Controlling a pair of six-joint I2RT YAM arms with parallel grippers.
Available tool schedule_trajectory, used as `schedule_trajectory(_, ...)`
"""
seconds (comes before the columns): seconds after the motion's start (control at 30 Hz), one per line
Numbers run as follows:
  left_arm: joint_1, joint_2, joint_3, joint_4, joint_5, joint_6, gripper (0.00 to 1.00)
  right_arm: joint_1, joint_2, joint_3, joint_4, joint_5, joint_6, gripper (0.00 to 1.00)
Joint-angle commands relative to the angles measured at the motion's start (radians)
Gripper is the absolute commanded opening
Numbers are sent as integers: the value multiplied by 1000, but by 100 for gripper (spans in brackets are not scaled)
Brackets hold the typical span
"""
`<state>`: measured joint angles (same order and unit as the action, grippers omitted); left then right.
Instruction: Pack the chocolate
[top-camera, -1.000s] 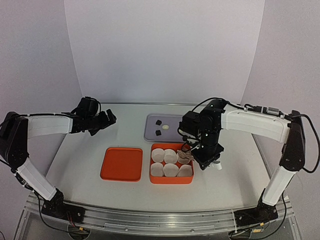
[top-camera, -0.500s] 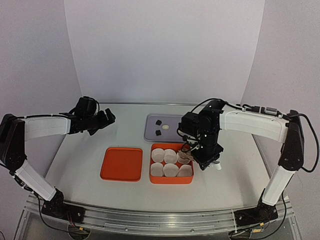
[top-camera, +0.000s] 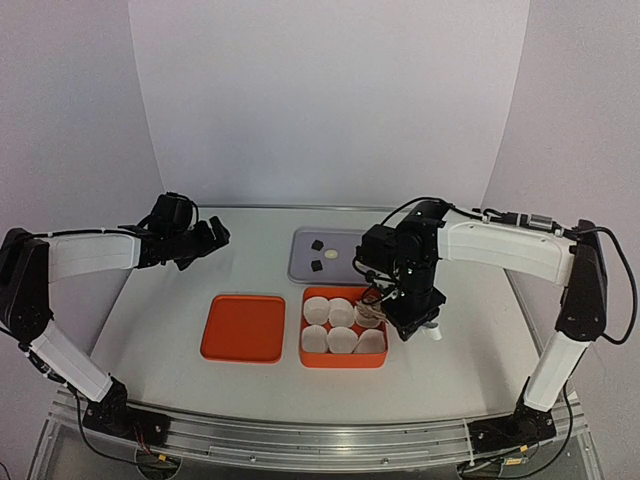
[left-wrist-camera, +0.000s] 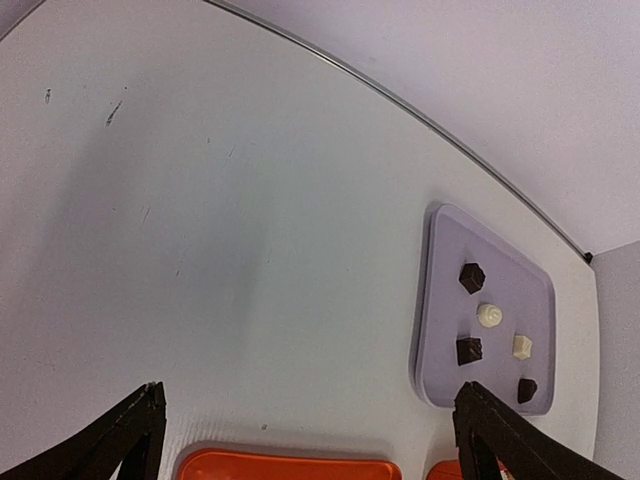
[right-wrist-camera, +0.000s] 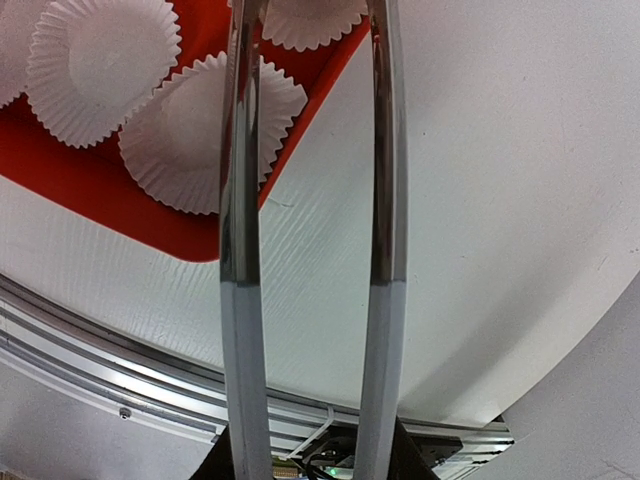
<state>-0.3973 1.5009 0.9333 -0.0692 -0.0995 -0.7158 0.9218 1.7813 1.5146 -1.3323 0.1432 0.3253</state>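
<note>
The chocolate lies on a lavender tray (top-camera: 300, 262) at the back centre. In the left wrist view the tray (left-wrist-camera: 440, 300) holds three dark lumps (left-wrist-camera: 472, 277) and two cream-white lumps (left-wrist-camera: 489, 315). My left gripper (top-camera: 207, 240) hovers open and empty to the left of the tray, and its black fingers (left-wrist-camera: 130, 440) stand wide apart. My right gripper (top-camera: 420, 322) hangs over the right edge of the orange box (top-camera: 343, 360). Its long metal fingers (right-wrist-camera: 243, 200) stand apart with nothing seen between them. Their tips run out of the top of the frame.
The orange box holds several white paper cups (top-camera: 342, 340), which also show in the right wrist view (right-wrist-camera: 100, 60). An orange lid (top-camera: 243, 327) lies flat to the left of the box. The table's near rail (right-wrist-camera: 120, 370) runs below the box.
My left gripper has drifted slightly back and to the left. The right arm has barely moved.
</note>
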Motion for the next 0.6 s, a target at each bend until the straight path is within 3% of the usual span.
schedule_trajectory(0.0,6,-49,-12,20,-19,-14,100,6,-6,39,-66,8,17,31)
schedule_trajectory(0.57,6,-55,-16,21,-22,-15,100,7,-66,61,-73,18,18,31)
